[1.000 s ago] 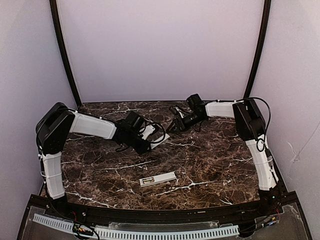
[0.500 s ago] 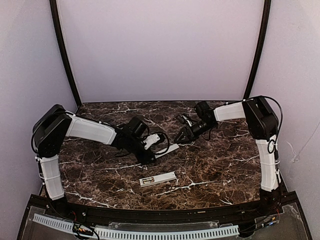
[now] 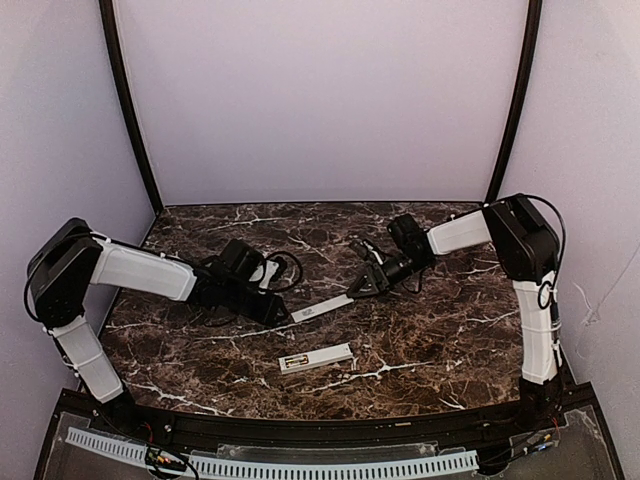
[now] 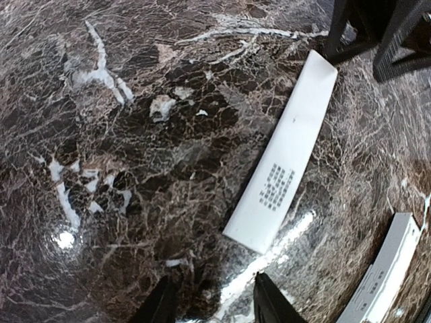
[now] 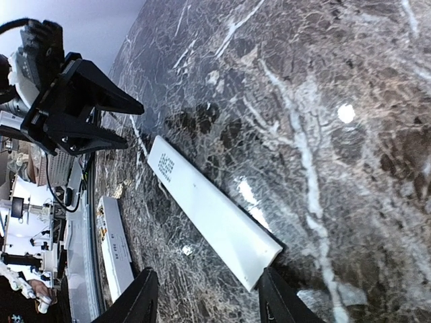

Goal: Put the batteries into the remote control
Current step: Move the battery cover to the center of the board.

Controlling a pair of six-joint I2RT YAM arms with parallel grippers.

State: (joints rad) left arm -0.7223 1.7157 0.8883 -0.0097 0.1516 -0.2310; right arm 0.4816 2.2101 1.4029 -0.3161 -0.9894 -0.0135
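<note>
The white remote control (image 3: 315,357) lies near the front middle of the table, also in the left wrist view (image 4: 384,276) and the right wrist view (image 5: 114,245). A gold-yellow patch (image 3: 293,361) shows in its dark left end; I cannot tell whether it is the batteries. A flat white cover strip (image 3: 323,307) (image 4: 283,171) (image 5: 209,208) lies between the grippers. My left gripper (image 3: 283,315) (image 4: 214,306) stands open just short of the strip's printed end. My right gripper (image 3: 362,288) (image 5: 209,303) is open at the strip's other end, which lies at the tip of one finger.
The dark marble table (image 3: 430,330) has black rails along its front edge (image 3: 300,430) and curved black posts at the back corners. The walls are plain. Each wrist view shows the other gripper across the strip.
The left gripper has let go of the cover strip and drawn back to the left. The strip now lies flat on the table. The right gripper has come down to its far end.
</note>
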